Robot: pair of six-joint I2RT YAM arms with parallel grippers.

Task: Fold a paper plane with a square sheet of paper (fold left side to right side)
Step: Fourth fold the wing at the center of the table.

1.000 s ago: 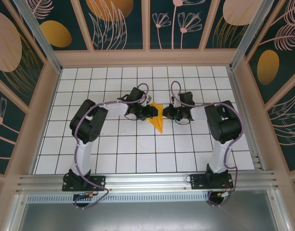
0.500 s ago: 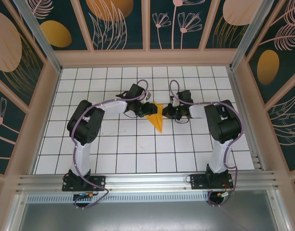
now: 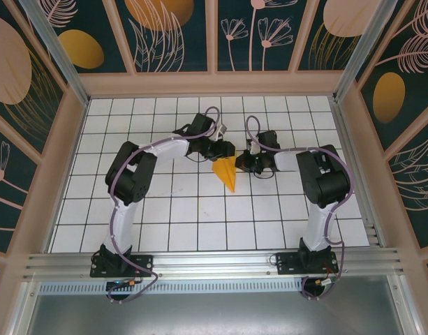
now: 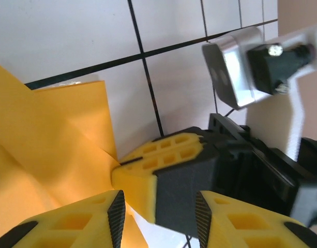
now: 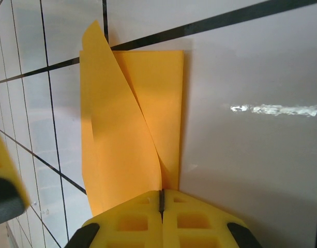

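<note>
The paper plane (image 3: 226, 172), a partly folded pointed shape of orange-yellow paper, lies on the white gridded surface (image 3: 165, 209) between the two arms. The right jaws are closed, their yellow fingertips (image 5: 132, 222) against the paper's edge, though I cannot tell whether they pinch it. The left jaws stand apart at the paper's wide far end, gripping nothing.

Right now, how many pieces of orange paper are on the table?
1. The paper plane lies near the table middle, the shut right pincer at its right edge, the open left pincer at its far edge. Scraps could hide beneath them.
</note>
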